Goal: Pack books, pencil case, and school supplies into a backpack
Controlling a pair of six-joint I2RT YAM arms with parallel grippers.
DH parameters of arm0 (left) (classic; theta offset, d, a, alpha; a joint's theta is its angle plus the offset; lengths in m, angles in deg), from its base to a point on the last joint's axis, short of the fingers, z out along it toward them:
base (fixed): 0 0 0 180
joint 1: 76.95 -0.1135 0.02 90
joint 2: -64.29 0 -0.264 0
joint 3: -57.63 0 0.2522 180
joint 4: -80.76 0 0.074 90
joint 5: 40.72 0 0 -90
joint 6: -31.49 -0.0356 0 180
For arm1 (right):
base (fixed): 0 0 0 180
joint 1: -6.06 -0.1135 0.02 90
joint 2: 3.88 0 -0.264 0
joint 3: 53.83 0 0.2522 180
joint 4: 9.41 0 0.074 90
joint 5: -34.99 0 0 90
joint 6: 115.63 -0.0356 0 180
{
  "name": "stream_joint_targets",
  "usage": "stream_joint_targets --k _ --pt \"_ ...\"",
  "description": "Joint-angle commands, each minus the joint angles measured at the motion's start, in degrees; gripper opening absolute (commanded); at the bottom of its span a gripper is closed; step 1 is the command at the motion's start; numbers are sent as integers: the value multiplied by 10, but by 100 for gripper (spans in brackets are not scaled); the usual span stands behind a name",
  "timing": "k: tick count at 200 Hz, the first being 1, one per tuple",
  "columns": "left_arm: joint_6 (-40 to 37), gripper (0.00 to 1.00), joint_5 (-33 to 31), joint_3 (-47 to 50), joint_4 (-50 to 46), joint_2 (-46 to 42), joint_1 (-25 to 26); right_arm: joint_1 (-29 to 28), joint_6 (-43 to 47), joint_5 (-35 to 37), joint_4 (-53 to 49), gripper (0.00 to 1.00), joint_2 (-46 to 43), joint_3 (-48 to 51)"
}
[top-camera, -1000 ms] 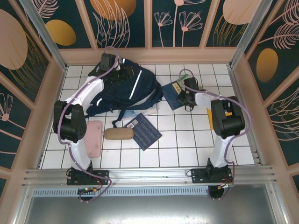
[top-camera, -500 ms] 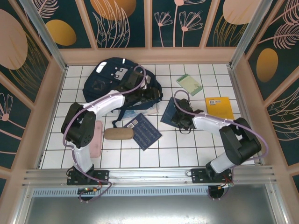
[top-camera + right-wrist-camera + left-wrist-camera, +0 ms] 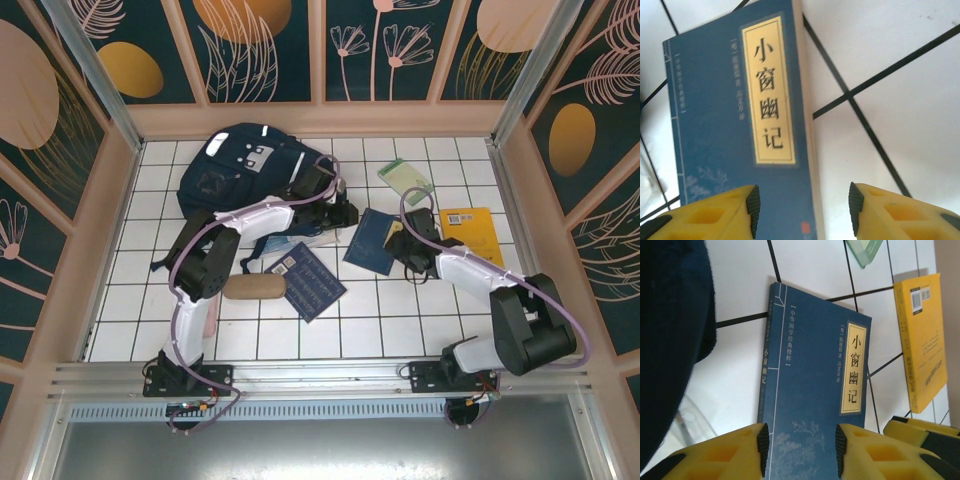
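At navy book (image 3: 368,242) | left jaws parted, empty | right jaws parted, empty

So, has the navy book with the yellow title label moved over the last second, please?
Yes: the navy book has shifted away from the back wall, toward the table's near edge.

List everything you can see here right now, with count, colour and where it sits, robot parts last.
backpack: one, navy, far left
labelled book: one, navy with yellow label, centre
printed book: one, navy, near centre
yellow book: one, yellow, right
green book: one, green, far right
pouch: one, tan, left of printed book
packet: one, clear, beside backpack
table: one, white tiles
left gripper: open, over labelled book
right gripper: open, over that book's right edge
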Motion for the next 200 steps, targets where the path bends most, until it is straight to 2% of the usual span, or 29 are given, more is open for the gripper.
stream_joint_targets --k 1,41,76,111,125,151,181,200 --pt "-30 42 -7 -40 -28 37 7 5 43 -23 29 51 30 -6" --pt "-39 42 -32 -100 -76 96 13 10 45 -13 34 50 66 -11" --pt "-54 42 -79 -111 -116 112 25 12 48 -21 45 50 91 -11" --pt "-57 42 -95 -102 -131 124 35 12 53 -23 58 48 107 -12" --pt "-57 42 -68 -96 -123 128 40 12 55 -40 66 46 115 -12" --pt "-23 40 31 -61 -61 117 42 12 54 -61 90 42 118 -3" --pt "50 39 166 -6 74 82 41 12 51 -73 105 42 111 1" --pt "98 39 203 26 158 58 41 14 50 -78 104 41 107 -1"
